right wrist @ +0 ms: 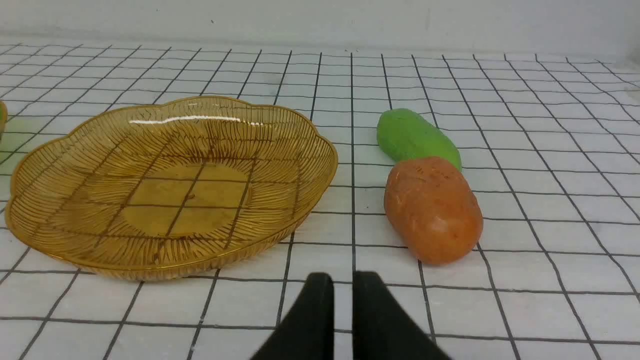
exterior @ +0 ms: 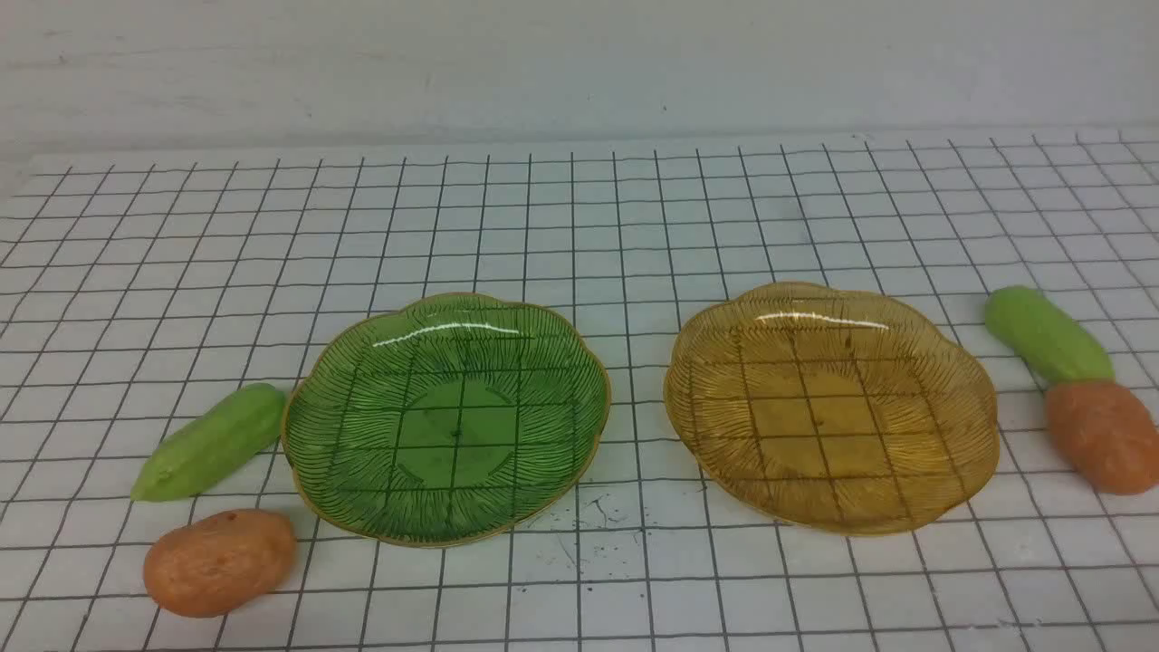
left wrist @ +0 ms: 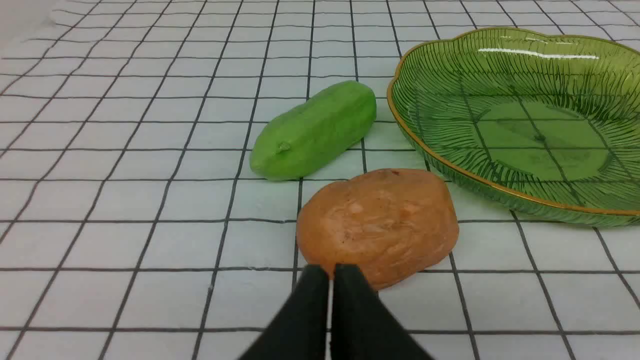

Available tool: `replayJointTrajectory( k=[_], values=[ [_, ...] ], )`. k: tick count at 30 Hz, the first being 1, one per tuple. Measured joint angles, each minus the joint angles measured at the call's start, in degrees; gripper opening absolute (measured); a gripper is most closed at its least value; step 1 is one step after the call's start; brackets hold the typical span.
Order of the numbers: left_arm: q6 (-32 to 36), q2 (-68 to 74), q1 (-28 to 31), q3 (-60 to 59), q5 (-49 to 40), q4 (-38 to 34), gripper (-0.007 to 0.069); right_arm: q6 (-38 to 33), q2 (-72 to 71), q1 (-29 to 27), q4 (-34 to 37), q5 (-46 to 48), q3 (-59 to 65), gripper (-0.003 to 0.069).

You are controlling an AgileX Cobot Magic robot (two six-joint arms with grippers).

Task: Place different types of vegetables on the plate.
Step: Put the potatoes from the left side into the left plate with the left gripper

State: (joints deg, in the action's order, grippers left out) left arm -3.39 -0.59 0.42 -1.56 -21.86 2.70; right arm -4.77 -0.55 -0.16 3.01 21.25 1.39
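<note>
A green glass plate (exterior: 362, 507) and an amber glass plate (exterior: 960, 480) stand side by side; both hold nothing. Left of the green plate lie a light green cucumber (exterior: 210, 442) and an orange-brown potato (exterior: 220, 561). Right of the amber plate lie a second cucumber (exterior: 1046, 333) and a second potato (exterior: 1102, 436), touching end to end. Neither gripper shows in the front view. My left gripper (left wrist: 330, 275) is shut and empty, just short of the left potato (left wrist: 377, 225). My right gripper (right wrist: 337, 282) is nearly shut and empty, short of the right potato (right wrist: 432, 209) and the amber plate (right wrist: 280, 240).
The table is covered by a white cloth with a black grid (exterior: 579, 226). A pale wall (exterior: 579, 63) rises at its far edge. A few dark specks (exterior: 593, 516) lie on the cloth between the two plates.
</note>
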Motion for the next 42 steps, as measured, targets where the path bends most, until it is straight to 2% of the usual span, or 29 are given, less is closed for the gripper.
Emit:
replayJointTrajectory(
  k=[42],
  values=[
    [0.0, 0.0, 0.0, 0.0, 0.0, 0.2, -0.0006, 0.0, -0.1, 0.0, 0.4, -1.2, 0.1, 0.0052]
  ],
)
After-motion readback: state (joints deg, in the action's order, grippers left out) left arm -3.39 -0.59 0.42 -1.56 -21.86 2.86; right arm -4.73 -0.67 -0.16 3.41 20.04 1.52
